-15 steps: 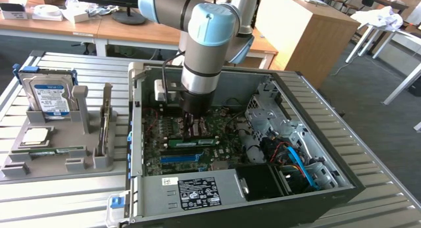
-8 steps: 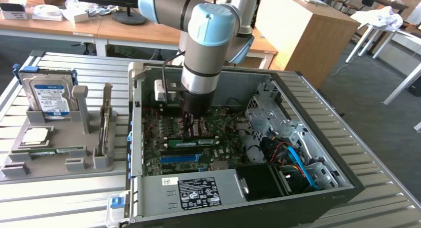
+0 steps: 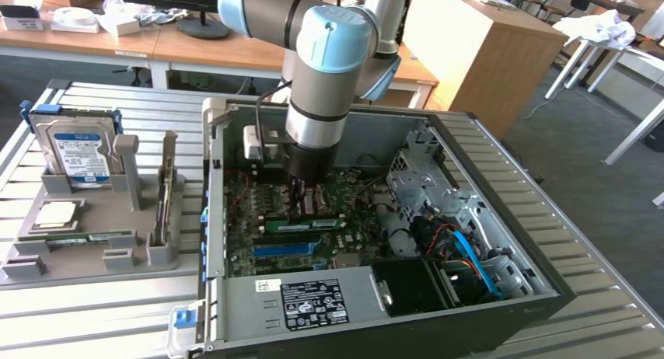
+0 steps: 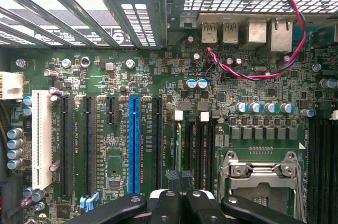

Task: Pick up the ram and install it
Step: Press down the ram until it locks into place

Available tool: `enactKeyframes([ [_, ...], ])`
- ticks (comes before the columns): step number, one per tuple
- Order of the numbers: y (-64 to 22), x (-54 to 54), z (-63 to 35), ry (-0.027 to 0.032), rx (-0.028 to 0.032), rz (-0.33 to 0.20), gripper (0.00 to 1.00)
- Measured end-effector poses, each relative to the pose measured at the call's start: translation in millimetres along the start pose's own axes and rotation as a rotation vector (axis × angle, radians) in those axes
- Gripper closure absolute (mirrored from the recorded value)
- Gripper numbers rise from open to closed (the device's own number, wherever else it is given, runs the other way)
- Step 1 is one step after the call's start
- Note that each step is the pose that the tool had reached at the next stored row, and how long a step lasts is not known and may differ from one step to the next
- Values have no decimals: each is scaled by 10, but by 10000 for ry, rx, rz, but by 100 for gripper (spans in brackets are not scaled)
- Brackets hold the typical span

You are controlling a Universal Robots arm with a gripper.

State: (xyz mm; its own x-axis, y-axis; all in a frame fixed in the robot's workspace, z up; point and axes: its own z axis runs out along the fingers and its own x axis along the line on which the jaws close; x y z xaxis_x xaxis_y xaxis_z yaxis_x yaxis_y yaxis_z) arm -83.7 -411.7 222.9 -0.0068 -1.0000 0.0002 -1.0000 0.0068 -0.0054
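An open black desktop computer case (image 3: 539,289) lay on the slatted grey metal worktop (image 3: 612,328), its green motherboard (image 4: 105,76) exposed. On that board stood a blue expansion slot (image 4: 134,145), a white slot (image 4: 41,139) and an empty silver processor socket (image 4: 262,182). A grey moulded holder tray (image 3: 78,258) held an upright silver hard drive (image 3: 81,153) and what looked like a square silver chip (image 3: 56,214).

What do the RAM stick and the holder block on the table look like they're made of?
The ram, seated in the motherboard under the shut gripper, looks like green circuit-board laminate with a pale label. The holder block looks like matte grey plastic, perhaps printed, judging by its even, dull surface and blocky slots.
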Motion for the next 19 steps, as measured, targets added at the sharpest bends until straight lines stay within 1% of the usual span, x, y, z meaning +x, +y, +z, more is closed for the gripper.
enactKeyframes([
  [19, 0, 0, 9, 0, 0, 0, 90],
])
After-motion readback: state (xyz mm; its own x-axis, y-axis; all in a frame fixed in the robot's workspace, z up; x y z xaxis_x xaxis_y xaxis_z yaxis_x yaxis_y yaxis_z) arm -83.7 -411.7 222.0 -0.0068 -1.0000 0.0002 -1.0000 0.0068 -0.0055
